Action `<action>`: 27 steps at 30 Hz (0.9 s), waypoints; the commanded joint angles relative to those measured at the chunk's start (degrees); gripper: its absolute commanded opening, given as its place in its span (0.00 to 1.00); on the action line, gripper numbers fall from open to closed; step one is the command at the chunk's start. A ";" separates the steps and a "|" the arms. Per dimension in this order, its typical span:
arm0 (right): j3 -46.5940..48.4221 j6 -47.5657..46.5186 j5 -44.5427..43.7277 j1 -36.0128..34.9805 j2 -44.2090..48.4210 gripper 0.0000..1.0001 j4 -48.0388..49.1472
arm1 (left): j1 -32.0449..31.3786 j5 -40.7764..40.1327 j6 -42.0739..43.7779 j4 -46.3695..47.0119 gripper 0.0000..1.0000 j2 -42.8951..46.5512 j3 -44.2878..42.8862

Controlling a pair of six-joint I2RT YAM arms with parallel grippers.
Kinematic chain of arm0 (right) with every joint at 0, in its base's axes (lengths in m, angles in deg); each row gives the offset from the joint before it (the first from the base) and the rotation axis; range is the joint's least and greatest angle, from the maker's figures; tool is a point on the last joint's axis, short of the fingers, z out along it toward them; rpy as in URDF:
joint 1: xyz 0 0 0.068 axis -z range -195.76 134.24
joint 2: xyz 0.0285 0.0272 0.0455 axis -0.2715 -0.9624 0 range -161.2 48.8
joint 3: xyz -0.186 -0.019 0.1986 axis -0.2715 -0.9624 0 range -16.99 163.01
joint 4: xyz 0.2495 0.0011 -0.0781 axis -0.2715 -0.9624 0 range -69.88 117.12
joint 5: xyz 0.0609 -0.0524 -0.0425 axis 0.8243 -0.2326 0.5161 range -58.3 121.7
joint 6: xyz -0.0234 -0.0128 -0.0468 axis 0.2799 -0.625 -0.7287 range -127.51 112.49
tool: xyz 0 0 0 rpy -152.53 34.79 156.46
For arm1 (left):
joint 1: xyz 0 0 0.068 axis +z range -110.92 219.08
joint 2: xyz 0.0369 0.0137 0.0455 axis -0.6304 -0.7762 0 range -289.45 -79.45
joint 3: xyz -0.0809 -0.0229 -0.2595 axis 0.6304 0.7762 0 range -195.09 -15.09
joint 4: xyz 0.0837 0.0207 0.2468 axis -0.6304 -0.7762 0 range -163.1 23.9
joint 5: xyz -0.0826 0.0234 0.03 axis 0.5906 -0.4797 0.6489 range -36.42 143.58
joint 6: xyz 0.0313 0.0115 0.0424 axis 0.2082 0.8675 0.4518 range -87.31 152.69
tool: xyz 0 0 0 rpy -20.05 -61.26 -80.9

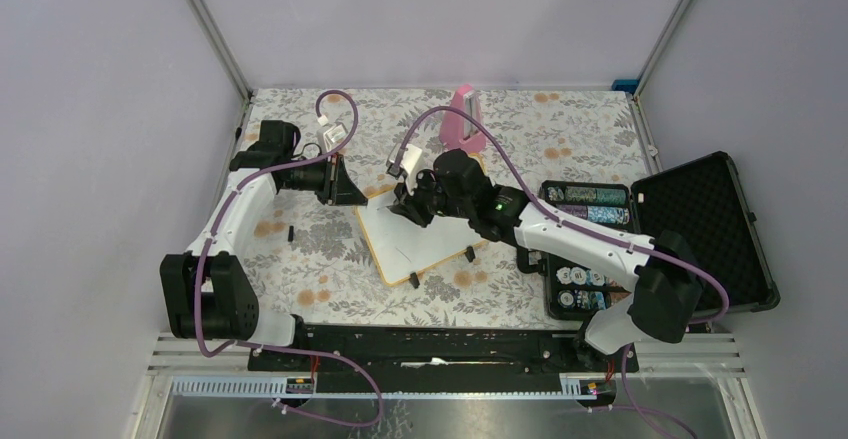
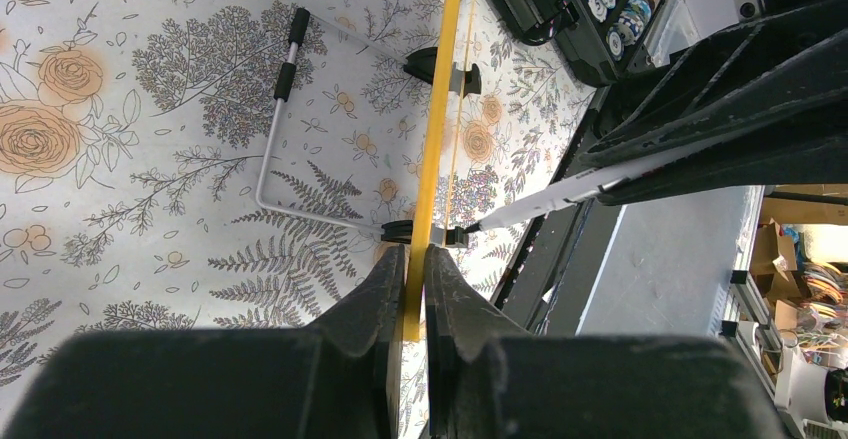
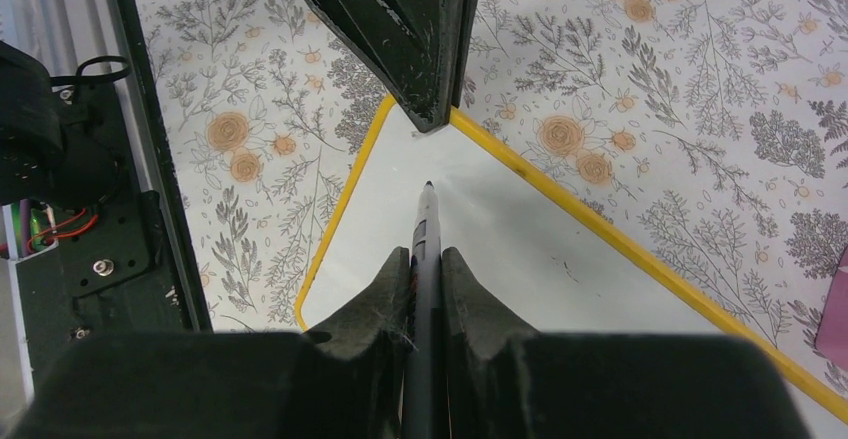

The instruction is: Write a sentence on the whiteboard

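left gripper (image 2: 415,259) clamped on whiteboard (image 1: 415,244) rim, far-left corner, board mid-table | right gripper (image 3: 427,259) closed on marker (image 3: 424,221), tip beside that corner, contact possibly made | risk: stroke pressure pivots the single-corner-held board, or marker strikes left gripper, skewing the sentence

Worktop (image 1: 520,119): floral-patterned cover.
Whiteboard (image 1: 425,244): sat mid-worktop, turned askew; two black feet on its near-right edge.
Left gripper (image 1: 357,197): at board's far-left corner.
Right gripper (image 1: 405,209): over board's far end.
Black case (image 1: 700,219): lay open, right of board.
Pink object (image 1: 462,119): stood beyond board.
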State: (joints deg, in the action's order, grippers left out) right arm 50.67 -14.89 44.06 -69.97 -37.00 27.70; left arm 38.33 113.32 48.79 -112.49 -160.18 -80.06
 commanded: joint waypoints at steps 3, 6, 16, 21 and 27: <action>2.05 0.20 -2.67 0.07 -1.14 0.00 1.57 | 0.24 -0.63 1.20 1.74 0.00 1.09 0.50; 2.51 0.22 -3.33 0.12 -1.60 0.00 1.61 | 0.20 -0.59 1.30 1.75 0.00 1.10 0.59; 4.19 0.41 -2.72 0.01 -3.37 0.00 1.09 | 0.22 -0.22 1.49 1.75 0.00 0.68 0.54; 5.04 0.35 -1.73 -0.06 -4.10 0.00 0.66 | 0.23 -0.15 1.57 1.74 0.00 0.75 0.49; 5.33 -0.25 -0.86 -1.18 -5.22 0.00 0.21 | 0.22 -0.20 1.49 1.74 0.00 0.48 0.37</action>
State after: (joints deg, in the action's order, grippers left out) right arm 53.57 -14.73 42.80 -70.19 -40.96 27.63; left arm 38.35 113.21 49.44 -112.23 -160.18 -79.54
